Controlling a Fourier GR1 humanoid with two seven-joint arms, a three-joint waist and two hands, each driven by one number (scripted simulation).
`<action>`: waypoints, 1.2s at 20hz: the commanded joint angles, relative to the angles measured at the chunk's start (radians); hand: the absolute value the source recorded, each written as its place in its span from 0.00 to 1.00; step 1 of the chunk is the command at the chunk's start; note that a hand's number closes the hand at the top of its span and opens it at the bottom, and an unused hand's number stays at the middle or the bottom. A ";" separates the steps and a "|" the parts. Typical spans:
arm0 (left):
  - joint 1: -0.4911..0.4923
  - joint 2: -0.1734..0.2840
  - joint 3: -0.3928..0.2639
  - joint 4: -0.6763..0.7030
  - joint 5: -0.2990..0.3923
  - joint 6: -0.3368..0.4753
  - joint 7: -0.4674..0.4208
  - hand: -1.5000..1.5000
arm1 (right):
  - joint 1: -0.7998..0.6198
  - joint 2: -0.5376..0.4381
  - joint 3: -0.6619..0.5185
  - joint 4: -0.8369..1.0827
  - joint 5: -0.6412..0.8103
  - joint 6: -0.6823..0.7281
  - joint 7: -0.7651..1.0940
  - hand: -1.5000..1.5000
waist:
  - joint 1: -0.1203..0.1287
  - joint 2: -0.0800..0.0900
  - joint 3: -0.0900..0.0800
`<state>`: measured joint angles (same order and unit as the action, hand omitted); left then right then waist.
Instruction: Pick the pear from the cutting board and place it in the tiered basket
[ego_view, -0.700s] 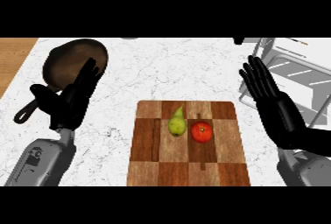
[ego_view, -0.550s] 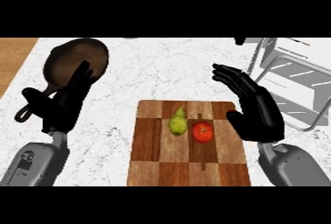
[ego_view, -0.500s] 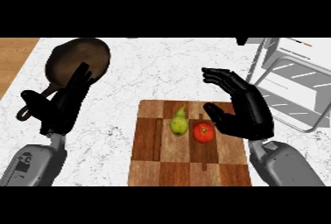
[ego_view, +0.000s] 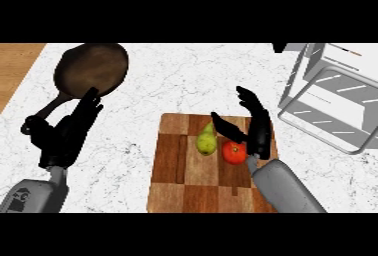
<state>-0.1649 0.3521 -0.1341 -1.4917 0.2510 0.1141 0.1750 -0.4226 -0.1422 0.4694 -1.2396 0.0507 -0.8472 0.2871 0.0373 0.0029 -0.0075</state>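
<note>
Item: pear (ego_view: 207, 140), lying free on the cutting board (ego_view: 177, 170), tomato (ego_view: 234, 152) close by at its 4 o'clock; right hand (ego_view: 255, 127) at 3 o'clock, fingers spread, holding nothing, apparently poised to grasp; tiered basket (ego_view: 332, 95) at 2 o'clock; left hand (ego_view: 70, 132) resting open at 9 o'clock.

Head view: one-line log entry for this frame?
phase: reach | right hand: open, above board beside tomato | pear: on board | left hand: resting open | basket: right
</note>
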 joint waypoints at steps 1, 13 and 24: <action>0.051 0.015 0.007 -0.017 0.000 -0.015 -0.014 0.50 | -0.140 0.059 0.092 0.152 0.225 -0.177 0.191 0.00 | -0.003 -0.008 0.002; 0.044 0.027 0.023 -0.028 0.024 -0.032 0.022 0.50 | -0.466 0.020 0.282 0.283 0.238 0.652 0.807 0.00 | -0.007 -0.016 0.000; 0.060 0.020 0.052 -0.033 0.028 -0.041 0.010 0.50 | -0.675 0.140 0.216 0.334 0.125 0.821 1.120 0.00 | -0.030 -0.007 0.006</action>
<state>-0.0919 0.3714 -0.0953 -1.5271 0.2710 0.0786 0.1679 -1.0426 -0.0317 0.6847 -0.9241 0.1735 -0.0746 1.1763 0.0153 -0.0063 -0.0024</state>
